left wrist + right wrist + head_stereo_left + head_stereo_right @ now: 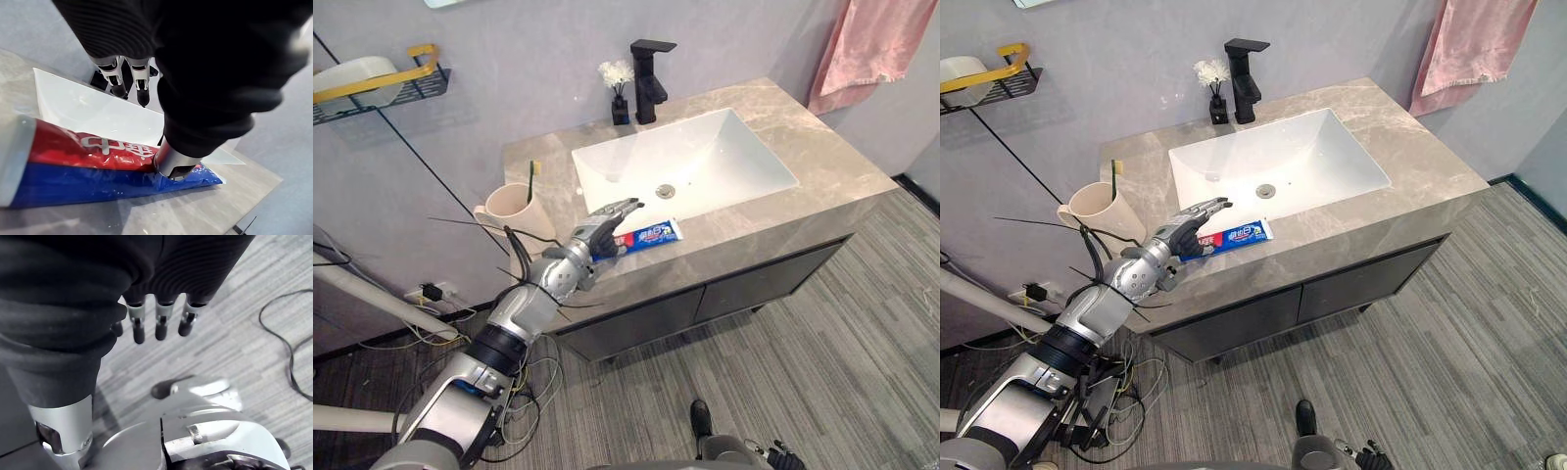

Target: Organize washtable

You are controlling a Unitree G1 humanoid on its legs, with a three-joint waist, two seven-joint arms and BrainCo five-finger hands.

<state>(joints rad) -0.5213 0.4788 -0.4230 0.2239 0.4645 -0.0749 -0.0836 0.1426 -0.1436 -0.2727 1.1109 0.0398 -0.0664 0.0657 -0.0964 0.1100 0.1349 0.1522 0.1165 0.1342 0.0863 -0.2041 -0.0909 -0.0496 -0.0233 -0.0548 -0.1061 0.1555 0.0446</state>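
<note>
A red and blue toothpaste tube (653,235) lies flat on the grey stone counter (822,157), in front of the white sink (744,176). My left hand (600,232) reaches over the tube's left end with its fingers (129,83) straight, pointing toward the basin. In the left wrist view the thumb (172,165) rests on top of the toothpaste tube (73,169). A beige cup (512,209) holding a toothbrush (532,182) stands on the counter's left end, behind that hand. My right hand (156,320) hangs low over the floor with relaxed fingers, holding nothing.
A black faucet (649,80) and a small dark vase of white flowers (619,90) stand behind the basin. A pink towel (867,44) hangs on the wall at the right. A black and yellow wall shelf (386,86) sits at the left.
</note>
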